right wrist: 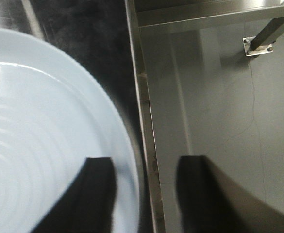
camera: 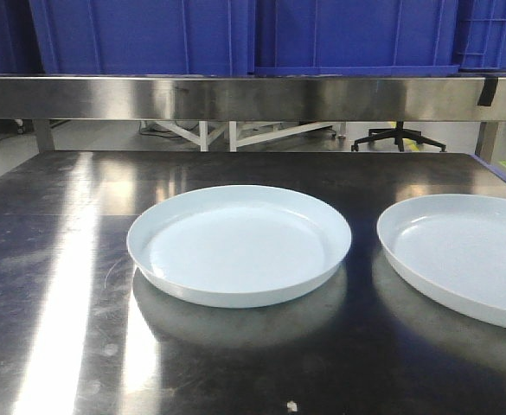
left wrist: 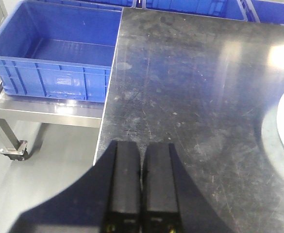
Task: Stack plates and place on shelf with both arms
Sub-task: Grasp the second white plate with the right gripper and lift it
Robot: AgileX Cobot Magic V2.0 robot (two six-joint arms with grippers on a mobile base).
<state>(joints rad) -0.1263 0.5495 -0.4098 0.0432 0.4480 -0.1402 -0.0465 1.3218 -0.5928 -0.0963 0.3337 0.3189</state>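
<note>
Left gripper [left wrist: 142,187]: jaws pressed together, empty, over the surface's [left wrist: 190,97] left edge. Left plate [camera: 240,242] and right plate [camera: 464,255] lie side by side, apart, unstacked. Right gripper [right wrist: 146,162]: jaws wide, straddling right plate's rim, not clamped. Stacking, shelving both remain.

Centre plate [camera: 240,245] lies on the table [camera: 62,259]; second plate [camera: 464,255] apart at 3 o'clock; shelf [camera: 235,97] with crates [camera: 149,35] at 12 o'clock.

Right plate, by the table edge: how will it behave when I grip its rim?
The right plate holds a crisp raised rim, so probably stiff. Its glossy surface may slip in a pinch. Wide and shallow, it likely slides rather than tips.
</note>
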